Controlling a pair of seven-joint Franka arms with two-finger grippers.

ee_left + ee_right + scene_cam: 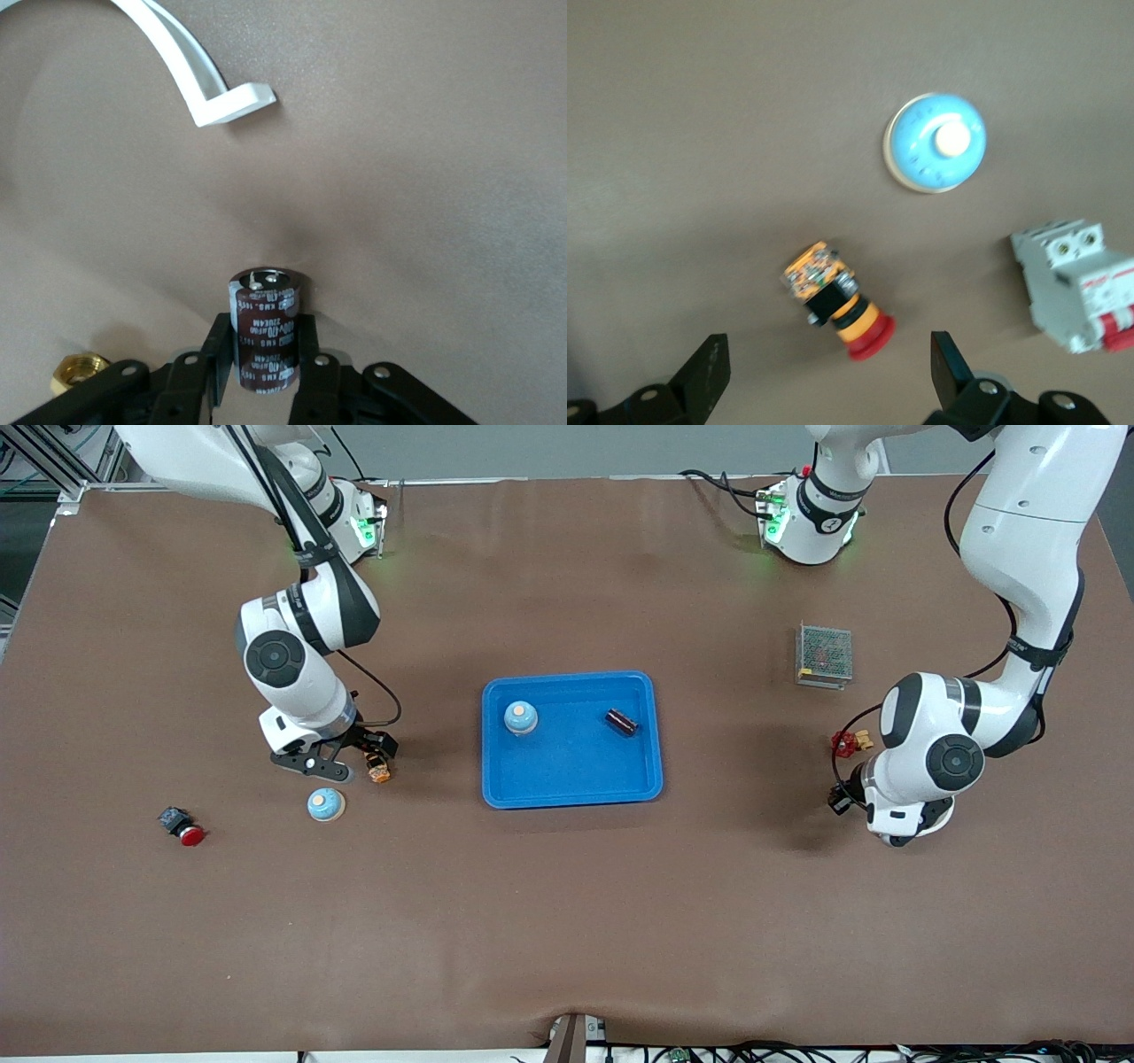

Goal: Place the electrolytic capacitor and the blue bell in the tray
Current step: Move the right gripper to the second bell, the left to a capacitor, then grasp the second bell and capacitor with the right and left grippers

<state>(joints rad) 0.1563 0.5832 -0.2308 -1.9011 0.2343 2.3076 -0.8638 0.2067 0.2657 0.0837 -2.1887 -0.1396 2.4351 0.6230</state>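
Taking twelve o'clock as the side where the arms' bases stand, the tray (572,779) sits mid-table, bright blue with rounded corners and a raised rim. In it are a blue bell (521,717) towards ten o'clock, a pale dome with a cream button on top, and a dark capacitor (621,722) lying on its side towards two o'clock. Out at roughly four o'clock from the tray, the left gripper (263,341) is down at the table. Its black fingers (215,350) are closed on either side of an electrolytic capacitor (266,305), a stubby can lying on its side, in a dark brown sleeve with pale lettering and a silvery top. A brass nut (78,372) lies near it. At about nine o'clock from the tray the right gripper (332,766) hangs low with its jaws spread wide and nothing between them. An orange-bodied push button (833,297) with a red cap lies below it, just short of its fingertips. A second bell (326,804) sits at about six o'clock from that gripper, clear of it, and a white circuit breaker (1076,283) lies beside the two.
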